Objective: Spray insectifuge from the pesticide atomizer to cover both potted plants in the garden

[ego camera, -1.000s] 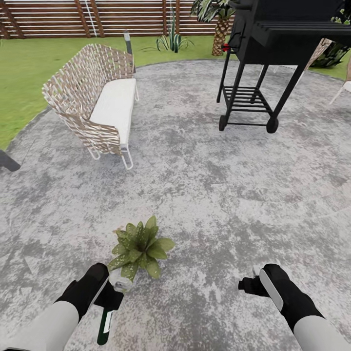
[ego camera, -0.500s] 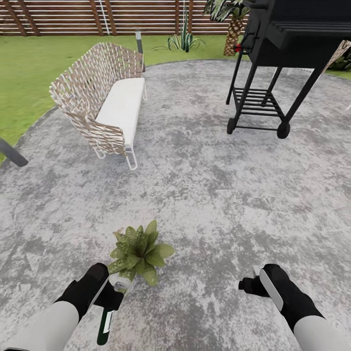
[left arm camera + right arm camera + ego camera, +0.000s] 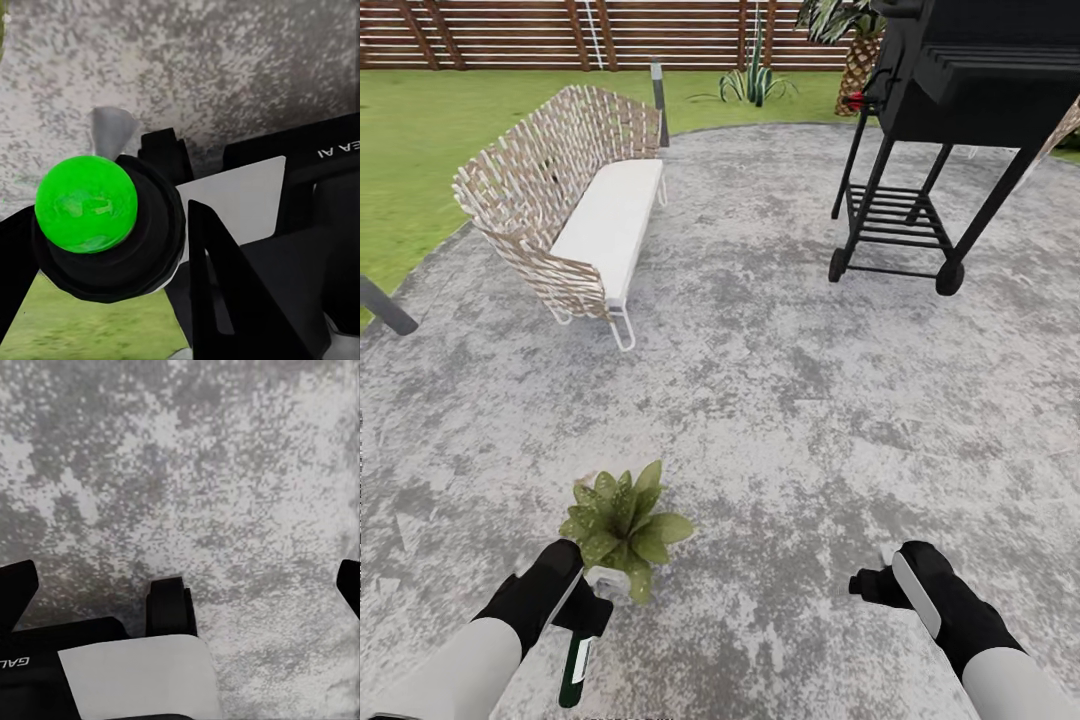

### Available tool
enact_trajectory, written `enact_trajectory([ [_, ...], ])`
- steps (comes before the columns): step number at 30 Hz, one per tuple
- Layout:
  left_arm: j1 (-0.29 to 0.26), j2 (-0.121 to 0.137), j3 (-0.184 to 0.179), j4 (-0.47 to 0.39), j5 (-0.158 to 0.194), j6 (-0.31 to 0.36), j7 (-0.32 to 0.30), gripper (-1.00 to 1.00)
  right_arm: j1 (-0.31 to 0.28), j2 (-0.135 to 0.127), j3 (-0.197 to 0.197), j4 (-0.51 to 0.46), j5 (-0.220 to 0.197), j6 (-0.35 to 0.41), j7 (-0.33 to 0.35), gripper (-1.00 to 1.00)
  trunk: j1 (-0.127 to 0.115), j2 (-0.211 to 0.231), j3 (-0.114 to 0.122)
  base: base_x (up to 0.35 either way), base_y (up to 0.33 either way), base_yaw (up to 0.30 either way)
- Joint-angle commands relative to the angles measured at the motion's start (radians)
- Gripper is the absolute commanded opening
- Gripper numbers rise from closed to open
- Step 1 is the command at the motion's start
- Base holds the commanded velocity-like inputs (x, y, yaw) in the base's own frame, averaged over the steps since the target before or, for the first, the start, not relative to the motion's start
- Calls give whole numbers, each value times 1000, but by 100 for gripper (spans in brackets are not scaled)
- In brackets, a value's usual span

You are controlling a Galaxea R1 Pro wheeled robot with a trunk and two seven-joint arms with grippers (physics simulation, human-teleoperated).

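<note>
The pesticide atomizer [image 3: 574, 662], clamped in the left hand [image 3: 582, 612], hangs beside the potted plant [image 3: 618, 527]; aim its nozzle over the leaves; the right hand [image 3: 872, 583] spreads empty.

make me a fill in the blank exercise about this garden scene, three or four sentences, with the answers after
1. The atomizer is held by the ____ gripper.
2. The potted plant stands on the stone ____.
3. The wicker seat has a ____ cushion.
4. The right gripper holds ____.

Missing words: left; patio; white; nothing
</note>
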Motion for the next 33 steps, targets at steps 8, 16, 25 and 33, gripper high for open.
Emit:
enact_trajectory([
  [8,0,1,-4,-2,-10,2,-10,-100,0,-1,5,-1,-11,2,-9,100,0,0,-1,0,-300,249],
  [16,0,1,-2,0,-10,2,-11,-100,0,-1,5,-1,-11,2,-9,100,0,0,-1,1,-277,254],
  [25,-2,1,78,0,-10,2,-10,-100,0,-1,5,-1,-11,2,-9,100,0,0,-1,149,-187,45],
  [33,-5,3,79,-2,-11,3,-10,-100,0,-1,5,-1,-11,2,-9,100,0,0,-1,11,-10,0],
])
